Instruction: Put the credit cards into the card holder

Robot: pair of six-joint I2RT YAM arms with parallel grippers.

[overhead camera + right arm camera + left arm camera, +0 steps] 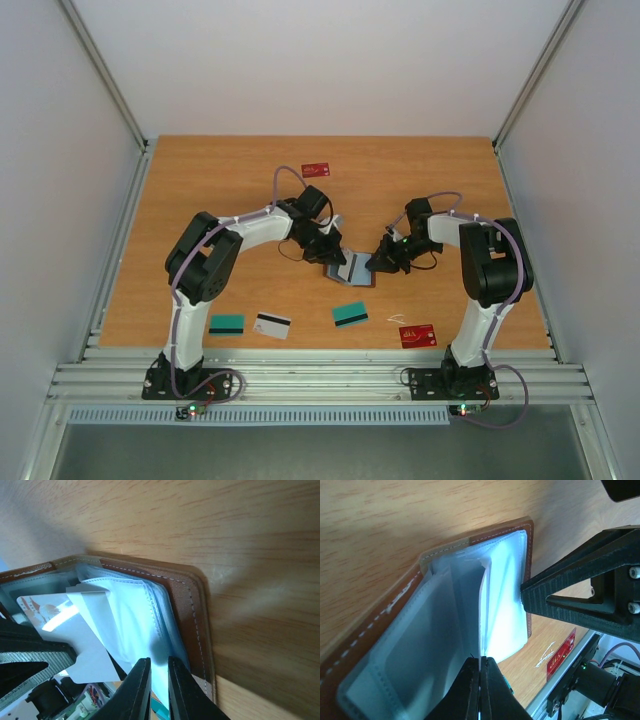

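Note:
The brown card holder [352,270] lies open mid-table, its leather cover [395,607] [186,605] flat and its pale blue sleeves fanned up. My left gripper [332,257] [481,659] is shut on a white credit card [482,620] [85,647], held edge-on with its far end among the sleeves. My right gripper [378,264] [159,661] is by a sleeve at the holder's right side, jaws nearly together. More credit cards lie loose: red [316,169], teal [227,324], white with a black stripe [272,325], teal [350,314], red [417,335].
The two grippers face each other over the holder, a few centimetres apart. The metal rail [320,380] runs along the table's near edge, just in front of the front cards. White walls close in the sides and back.

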